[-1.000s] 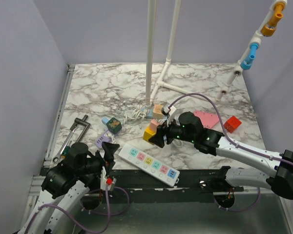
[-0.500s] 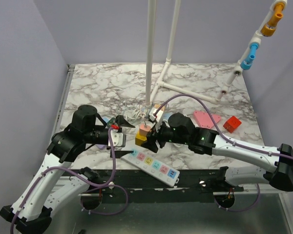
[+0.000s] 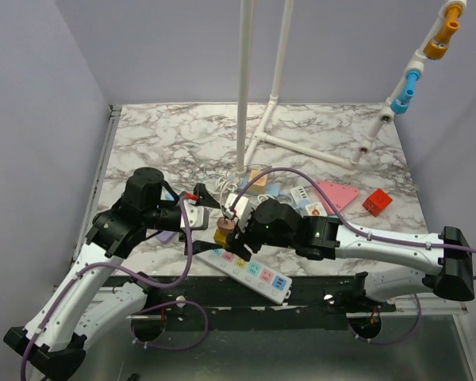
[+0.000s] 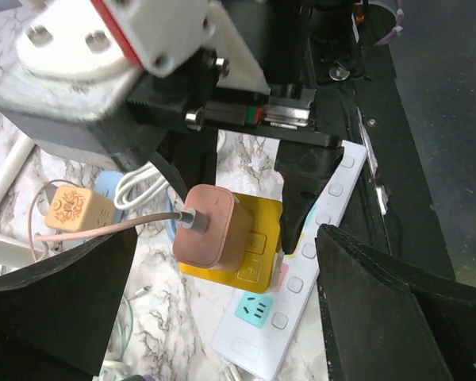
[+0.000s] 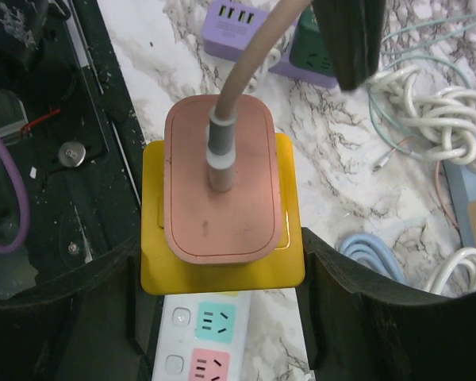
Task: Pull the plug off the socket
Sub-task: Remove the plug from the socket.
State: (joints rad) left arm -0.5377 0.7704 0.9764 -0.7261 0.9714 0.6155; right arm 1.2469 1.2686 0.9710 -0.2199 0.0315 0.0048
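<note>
The left tool (image 3: 205, 198) was spread wide and grasped nothing. It hung up and to the left of the power strip (image 3: 250, 268) that lay on the table (image 3: 143, 143). In the left wrist view its fingers (image 4: 59, 309) stood on either side of the plug (image 4: 214, 227) without touching it. The pink plug was fully seated in the yellow socket (image 4: 258, 246), and the pair was carried just above the left end of the power strip. The right tool (image 3: 227, 232) was clenched on the socket, with one of its fingers (image 5: 51, 313) pressed to each side face.

Recommended procedure for the step in hand:
1. Advance the left tool until its pads cover the plug body only, clear of the socket.
2. Close on the plug's flat faces, not on the cord (image 5: 246, 71).
3. Pull straight along the pin axis, away from the power strip, while the right tool holds the socket rigid. Twisting would likely bind the pins.

The left wrist view alone showed the plug from the side, and how far it stood between the open fingers. The right wrist view alone showed the plug face-on, its seating flush in the socket, and both side contacts. The top view alone showed both arms against the power strip. It could not resolve either tool's grip.
</note>
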